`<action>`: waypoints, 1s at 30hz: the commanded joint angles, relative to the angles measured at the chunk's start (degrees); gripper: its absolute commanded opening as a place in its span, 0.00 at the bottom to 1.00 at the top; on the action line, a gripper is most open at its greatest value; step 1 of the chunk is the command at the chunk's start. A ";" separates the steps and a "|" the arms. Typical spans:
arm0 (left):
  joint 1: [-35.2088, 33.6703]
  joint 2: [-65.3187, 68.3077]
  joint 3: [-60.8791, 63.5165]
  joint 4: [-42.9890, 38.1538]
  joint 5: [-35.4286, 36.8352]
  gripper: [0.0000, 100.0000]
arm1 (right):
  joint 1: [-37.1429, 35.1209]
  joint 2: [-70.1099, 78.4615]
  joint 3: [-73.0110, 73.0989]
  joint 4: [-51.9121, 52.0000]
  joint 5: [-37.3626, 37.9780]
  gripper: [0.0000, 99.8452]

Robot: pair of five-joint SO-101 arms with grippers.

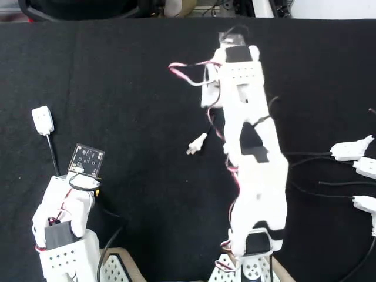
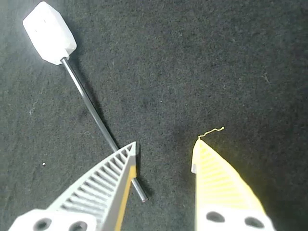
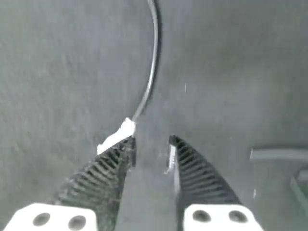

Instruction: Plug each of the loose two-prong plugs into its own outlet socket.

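Black tabletop [image 1: 129,76], one plug [image 3: 117,137] lying loose.
An outlet socket [image 2: 48,32] lies ahead of the left pincer [image 2: 166,144], which is partly open and empty, with the socket's cable [image 2: 89,103] running under one fingertip. The plug lies below one fingertip of the right pincer [image 3: 150,141], which is narrowly parted and grips nothing. More sockets [image 1: 351,150] lie well apart from it.

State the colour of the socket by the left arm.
The socket is white, its cord black; left wrist view shows it best.

on the table [image 2: 216,57], a socket [image 2: 49,32] lies ahead of my left end effector [image 2: 163,149], its cord [image 2: 91,108] running back to that end effector. a loose plug [image 3: 115,137] lies just beside my right end effector [image 3: 151,144].
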State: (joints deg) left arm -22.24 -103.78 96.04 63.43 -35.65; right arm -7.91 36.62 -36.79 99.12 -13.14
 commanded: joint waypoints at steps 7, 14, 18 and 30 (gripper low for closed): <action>0.13 -0.44 0.75 0.35 -0.62 0.19 | -2.73 -15.43 27.82 -8.53 -13.63 0.13; 0.13 -0.44 0.75 0.35 -0.62 0.19 | -2.73 -12.70 29.58 -14.33 -25.23 0.20; 0.13 -0.44 0.75 0.35 -0.62 0.19 | -4.66 -12.18 29.58 -14.59 -28.92 0.25; 0.13 -0.44 0.75 0.44 -0.62 0.19 | -9.85 -7.08 29.58 -21.71 -30.68 0.16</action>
State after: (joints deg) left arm -22.24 -103.78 96.04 63.43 -35.65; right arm -16.79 28.97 -6.55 78.64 -42.95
